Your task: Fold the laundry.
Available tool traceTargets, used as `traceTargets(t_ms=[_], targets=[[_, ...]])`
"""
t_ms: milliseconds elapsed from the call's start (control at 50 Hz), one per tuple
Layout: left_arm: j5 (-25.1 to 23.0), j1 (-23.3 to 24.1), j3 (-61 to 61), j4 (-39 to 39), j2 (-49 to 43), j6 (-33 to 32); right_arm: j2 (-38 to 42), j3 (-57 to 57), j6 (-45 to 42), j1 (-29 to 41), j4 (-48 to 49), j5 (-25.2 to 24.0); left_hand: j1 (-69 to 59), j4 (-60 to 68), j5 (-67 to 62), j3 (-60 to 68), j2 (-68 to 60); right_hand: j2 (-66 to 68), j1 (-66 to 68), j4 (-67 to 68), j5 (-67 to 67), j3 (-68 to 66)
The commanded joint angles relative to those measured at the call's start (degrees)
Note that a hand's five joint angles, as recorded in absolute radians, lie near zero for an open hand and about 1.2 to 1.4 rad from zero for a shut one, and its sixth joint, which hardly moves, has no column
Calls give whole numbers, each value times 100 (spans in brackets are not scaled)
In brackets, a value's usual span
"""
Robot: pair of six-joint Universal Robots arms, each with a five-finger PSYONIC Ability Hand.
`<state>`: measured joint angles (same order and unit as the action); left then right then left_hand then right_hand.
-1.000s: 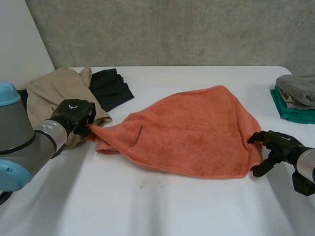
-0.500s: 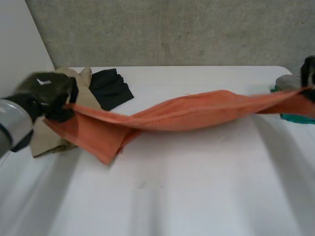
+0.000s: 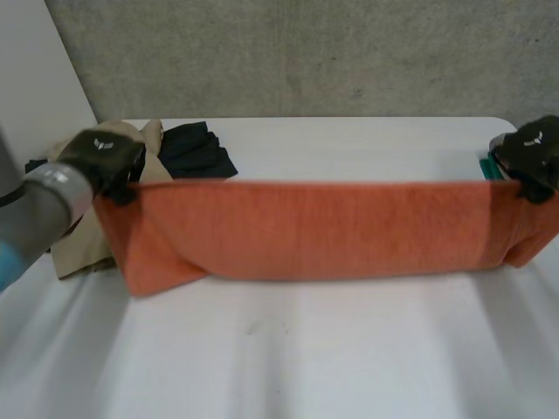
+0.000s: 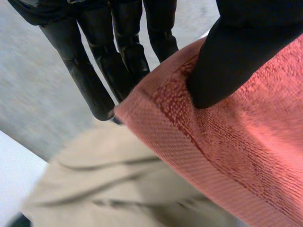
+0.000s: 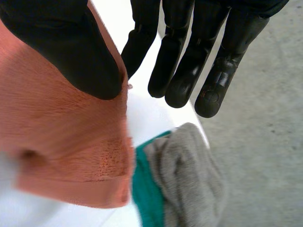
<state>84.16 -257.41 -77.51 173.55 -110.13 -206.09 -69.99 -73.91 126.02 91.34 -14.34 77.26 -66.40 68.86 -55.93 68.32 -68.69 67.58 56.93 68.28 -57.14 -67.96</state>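
Head view: left hand [image 3: 103, 157] and right hand [image 3: 534, 150] pinch the towel [image 3: 306, 231] by its top corners, spread between the table's [image 3: 349, 349] side edges; next, probably laying it flat.

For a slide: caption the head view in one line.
The left hand and right hand pinch the towel by its corners, stretched wide over the table; loose clothes lie behind.

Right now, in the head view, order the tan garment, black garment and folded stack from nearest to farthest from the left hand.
1. Tan garment, right beside the left hand.
2. Black garment, just beyond the tan one, toward the middle.
3. Folded stack, far across, by the right hand.
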Motion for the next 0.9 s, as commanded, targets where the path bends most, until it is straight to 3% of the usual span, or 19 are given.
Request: traceTargets(t_ms=[20,40,120,160,240,400,600,700,780,900], targets=[[540,209,2212,1416,-1150,-89,618,913,238,384,2415,527,-1360,1114,-1407,1168,-1131,1242,2307,1172,-1286,-1204],[522,218,2388,1680,-1212,-80,618,1036,387,463,3254,544,-1360,1114,-1407,1168,-1131,1242,2307,1172,-1286,-1204],[478,279,2951,3095,-1300,-115,601,1256,747,551,5146,702,-1360,1114,-1407,1168,-1131,1242,2307,1172,-1286,-1204],[496,314,3040,3805,-1265,-115,609,1344,836,586,5502,825,-1360,1114,-1407,1168,-1131,1242,2307,1172,-1286,-1204],[566,358,2962,4292,-1142,-89,679,1590,985,753,5478,896,-1360,1114,-1407,1168,-1131,1242,2307,1172,-1286,-1204],[584,394,1627,4029,-1002,-28,768,1249,1082,789,4907,861,-1360,1114,-1407,1168,-1131,1242,2307,1172,-1286,-1204],[557,420,-509,4003,-615,-36,776,-754,1082,727,4546,194,-1360,1114,-1407,1168,-1131,1242,2307,1172,-1286,-1204],[540,429,-1713,3634,-237,-89,706,-1748,1074,561,4327,-53,-1360,1114,-1407,1168,-1131,1242,2307,1172,-1286,-1204],[531,481,-2478,3116,246,-107,347,-2416,1030,165,3774,-211,-1360,1114,-1407,1168,-1131,1242,2307,1172,-1286,-1204],[531,490,-3261,1922,1116,-326,-690,-2760,732,-493,1596,-528,-1360,1114,-1407,1168,-1131,1242,2307,1172,-1286,-1204]])
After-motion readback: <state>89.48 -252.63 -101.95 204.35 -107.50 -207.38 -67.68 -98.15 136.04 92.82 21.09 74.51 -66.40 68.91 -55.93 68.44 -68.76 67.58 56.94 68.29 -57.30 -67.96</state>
